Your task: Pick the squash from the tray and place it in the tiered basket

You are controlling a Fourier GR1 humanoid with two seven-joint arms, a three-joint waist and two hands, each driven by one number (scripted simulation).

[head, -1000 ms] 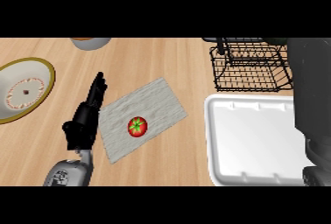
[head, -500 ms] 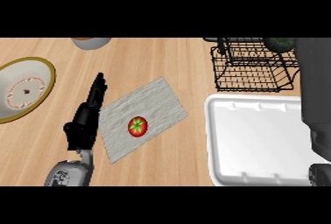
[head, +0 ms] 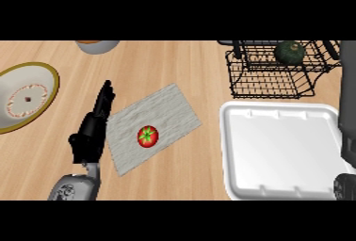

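Squash [head: 290,52] now in basket [head: 268,84] — dark-green, round

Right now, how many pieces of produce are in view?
2: a tomato lies on the cloth beside the left hand; a dark green squash sits in the wire basket at top right.

The left hand [head: 90,134] is black all over, long and narrow, with slim fingers [head: 106,94] that taper to dark tips. Its palm part is blocky and matte, a little wider than the fingers. Just behind the hand sits the forearm [head: 69,187], a rounded grey shell with a paler, circular marking on its side. At the far right edge a dark grey, tube-like arm part [head: 347,117] shows, ending low down in a black, ribbed piece [head: 344,187].
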